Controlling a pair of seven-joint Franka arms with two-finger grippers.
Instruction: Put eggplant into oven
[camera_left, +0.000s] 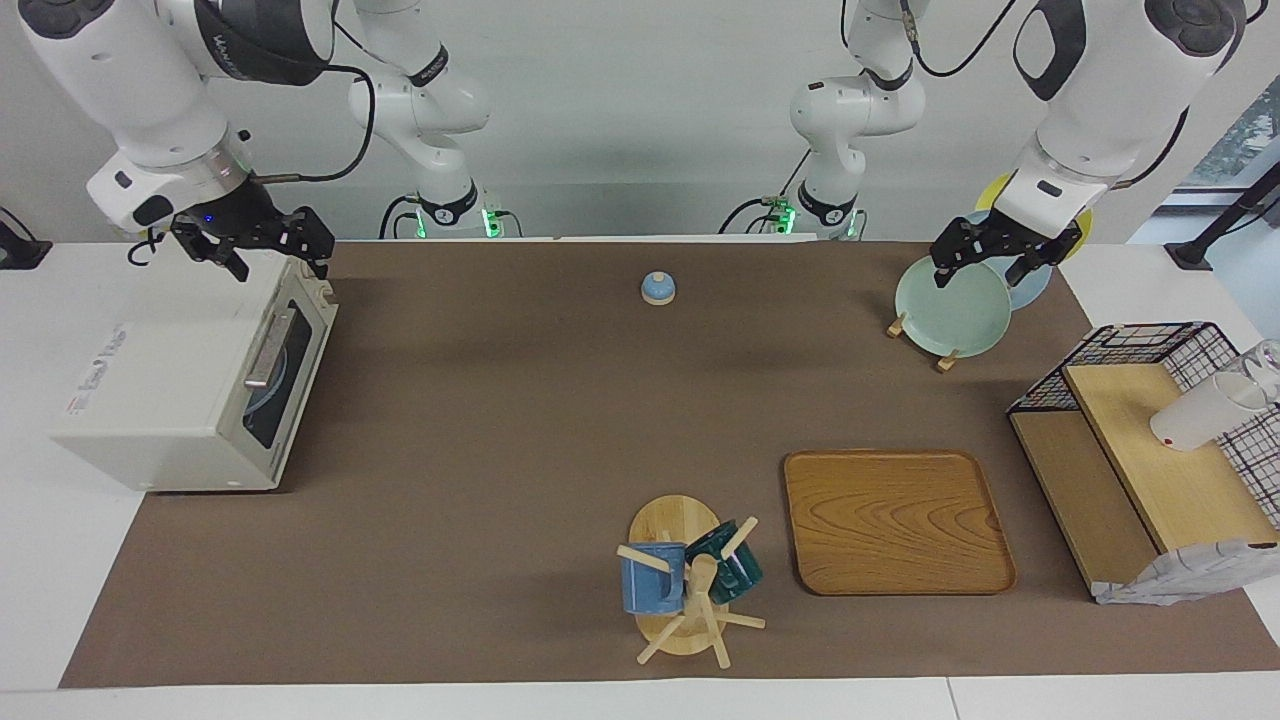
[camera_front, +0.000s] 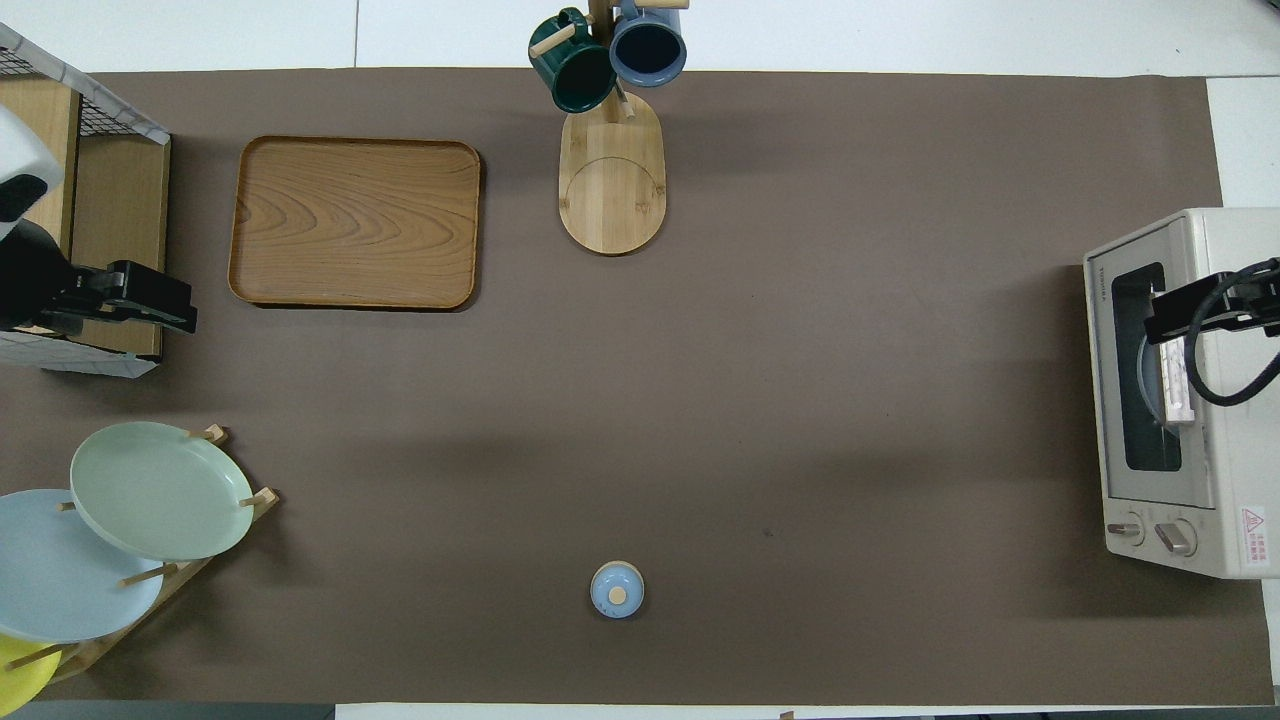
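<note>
Brown-matted surface (camera_left: 500, 420) with oven (camera_left: 190, 390) door shut at the right arm's end, no eggplant seen anywhere (likely already inside); right gripper (camera_left: 265, 250) is held empty with fingers spread over the oven top, left gripper (camera_left: 990, 262) spread near wooden shelf (camera_left: 950, 305).

Both Franka arms are built of rounded, glossy white link shells with dark grey or black bands and caps at the joints, and black cables loop loosely along the outside of each one. At each base a black collar carries a small white mark, possibly a number, beside glowing green lights. The right gripper (camera_left: 265, 245) and left gripper (camera_left: 990, 262) are angular matt-black assemblies fixed under white wrist housings, the right wrist showing a silver ring and a small blue light, with short black fingers (camera_left: 238, 266) below.
</note>
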